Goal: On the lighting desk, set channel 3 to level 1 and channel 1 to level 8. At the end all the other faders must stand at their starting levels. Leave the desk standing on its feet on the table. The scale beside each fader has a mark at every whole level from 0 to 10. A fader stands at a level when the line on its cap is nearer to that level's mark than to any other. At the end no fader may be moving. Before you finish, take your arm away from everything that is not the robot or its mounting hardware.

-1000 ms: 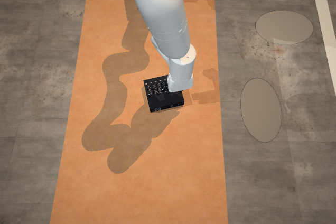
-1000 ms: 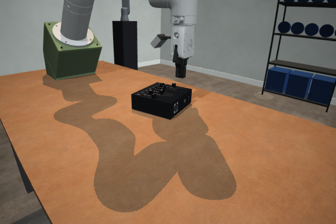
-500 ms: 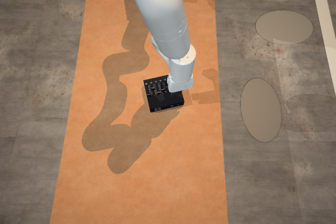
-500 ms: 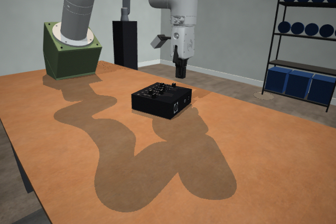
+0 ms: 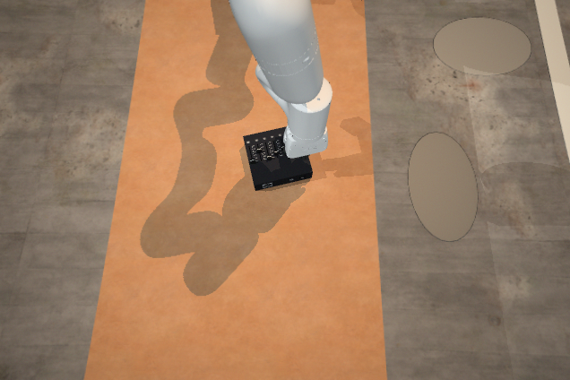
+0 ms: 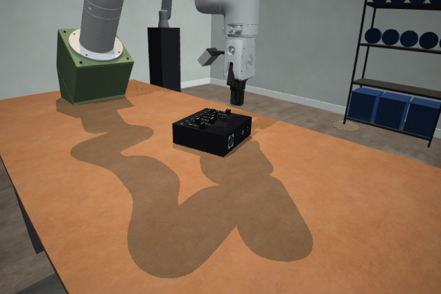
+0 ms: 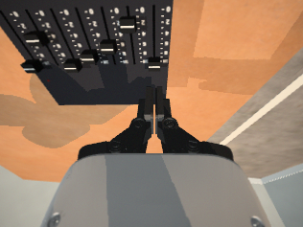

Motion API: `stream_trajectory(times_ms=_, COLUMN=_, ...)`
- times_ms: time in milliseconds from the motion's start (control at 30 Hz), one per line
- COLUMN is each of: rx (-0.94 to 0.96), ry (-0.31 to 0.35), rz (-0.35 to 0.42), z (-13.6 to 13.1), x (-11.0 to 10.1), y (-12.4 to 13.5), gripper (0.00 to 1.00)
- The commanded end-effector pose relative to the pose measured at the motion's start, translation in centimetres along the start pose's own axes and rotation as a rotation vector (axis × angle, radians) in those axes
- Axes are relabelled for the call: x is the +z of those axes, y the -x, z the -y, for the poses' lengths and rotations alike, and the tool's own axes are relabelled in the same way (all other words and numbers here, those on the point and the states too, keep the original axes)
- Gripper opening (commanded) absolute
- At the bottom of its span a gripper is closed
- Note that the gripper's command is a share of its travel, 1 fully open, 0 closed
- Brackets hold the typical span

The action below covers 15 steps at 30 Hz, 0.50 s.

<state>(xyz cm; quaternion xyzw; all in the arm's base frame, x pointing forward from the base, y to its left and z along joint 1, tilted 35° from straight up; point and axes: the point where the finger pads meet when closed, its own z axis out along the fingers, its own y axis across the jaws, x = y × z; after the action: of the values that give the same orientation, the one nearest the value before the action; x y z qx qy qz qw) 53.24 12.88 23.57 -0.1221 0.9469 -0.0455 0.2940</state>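
The black lighting desk [image 5: 276, 177] [image 6: 206, 139] [image 7: 96, 85] stands flat on the orange table [image 5: 239, 297] [image 6: 320, 194]. Several faders with light-lined caps sit at different heights along their slots. In the wrist view the cap nearest my fingers is the rightmost fader cap [image 7: 154, 62], low in its slot; another cap [image 7: 128, 23] beside it sits much higher. My gripper [image 6: 236, 100] [image 7: 153, 97] is shut with nothing between the fingers. It hangs a little above the desk's edge next to the rightmost fader, not touching it. In the top view my wrist hides the fingers.
The green robot base [image 6: 92, 69] stands at the table's far left corner. A black pillar [image 6: 163, 58] stands behind the table. A dark shelf rack [image 6: 360, 44] with blue boxes is off the table at the right. The table's right edge [image 5: 370, 144] runs close to the desk.
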Motion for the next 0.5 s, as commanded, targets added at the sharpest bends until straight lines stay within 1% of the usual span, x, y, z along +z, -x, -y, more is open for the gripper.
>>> stream_trajectory(times_ms=0, rx=0.000, ry=0.000, rz=0.002, z=0.00, x=0.11, y=0.07, gripper=0.00)
stream_trajectory(times_ms=467, rx=0.000, ry=0.000, rz=0.002, z=-0.01, x=0.99, y=0.13, gripper=0.00)
